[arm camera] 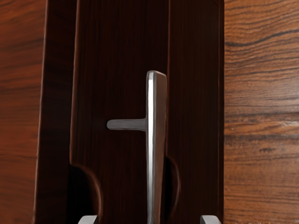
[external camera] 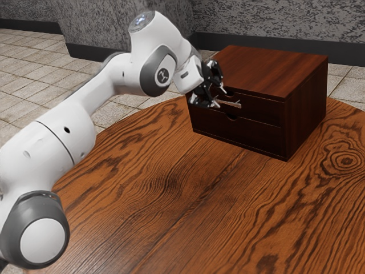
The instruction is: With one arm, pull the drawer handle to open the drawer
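A dark wooden cabinet [external camera: 274, 68] with two drawers stands at the far side of the round table. Its top drawer [external camera: 259, 108] carries a slim metal handle [external camera: 232, 103] and looks flush with the cabinet front. My black gripper [external camera: 218, 97] is right at that handle, open. In the wrist view the handle bar [arm camera: 156, 140] stands out from the drawer front [arm camera: 121, 70] on a short stem. It runs between my two fingertips [arm camera: 88, 219], which stand well apart on either side without touching it.
The lower drawer [external camera: 251, 130] sits just beneath, with a scooped notch in its top edge. The wooden table [external camera: 188, 200] stretches wide in front of the cabinet. Tiled floor and a grey wall lie behind.
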